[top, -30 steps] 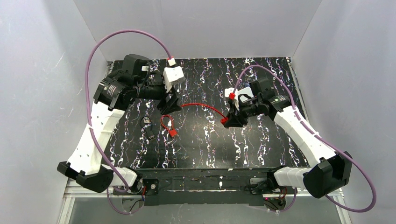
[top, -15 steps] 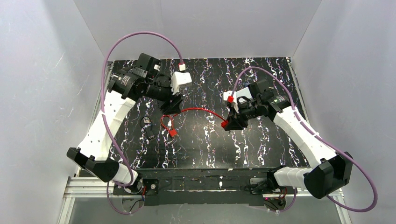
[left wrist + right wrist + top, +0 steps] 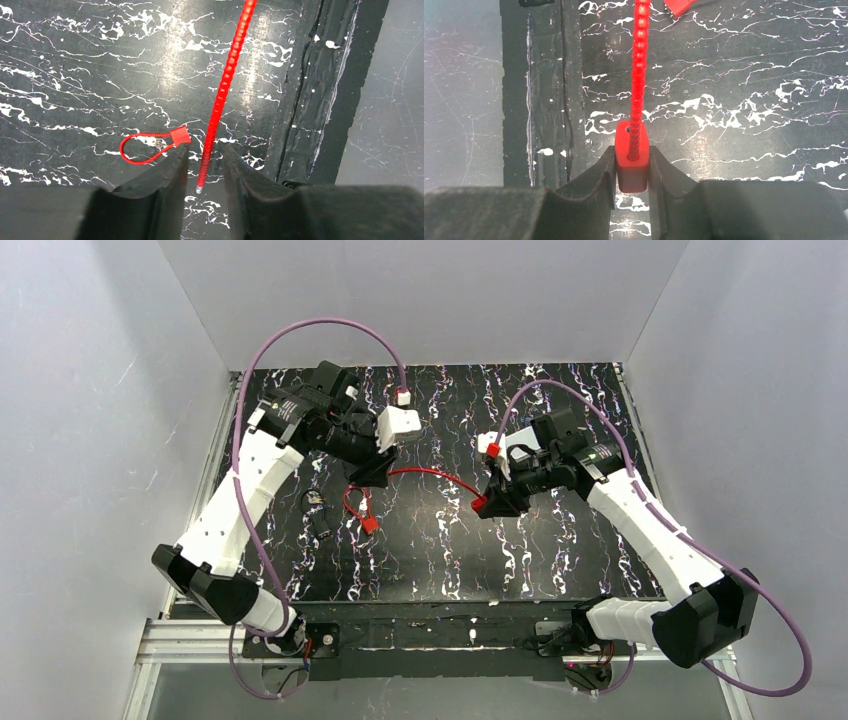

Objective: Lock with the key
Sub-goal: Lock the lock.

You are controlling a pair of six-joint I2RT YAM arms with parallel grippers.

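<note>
Gripping the red lock block [image 3: 631, 172], right gripper [image 3: 631, 152]; left gripper [image 3: 206, 152] slightly open around cable tip [image 3: 200, 186].

I run this rig inside a robotics lab cell, not a home or a shop. Plain pale grey wall panels [image 3: 90, 390] box in the workspace on three sides. The black tabletop with white marble-like veining [image 3: 560, 550] sits on a silver slotted aluminium frame rail [image 3: 190, 642] at the near edge. Two white-and-black robot arms are bolted there, the left arm [image 3: 255, 475] and the right arm [image 3: 640, 525]. Purple cables [image 3: 330, 324] loop loose above the arms, as they do on a test bench.
</note>
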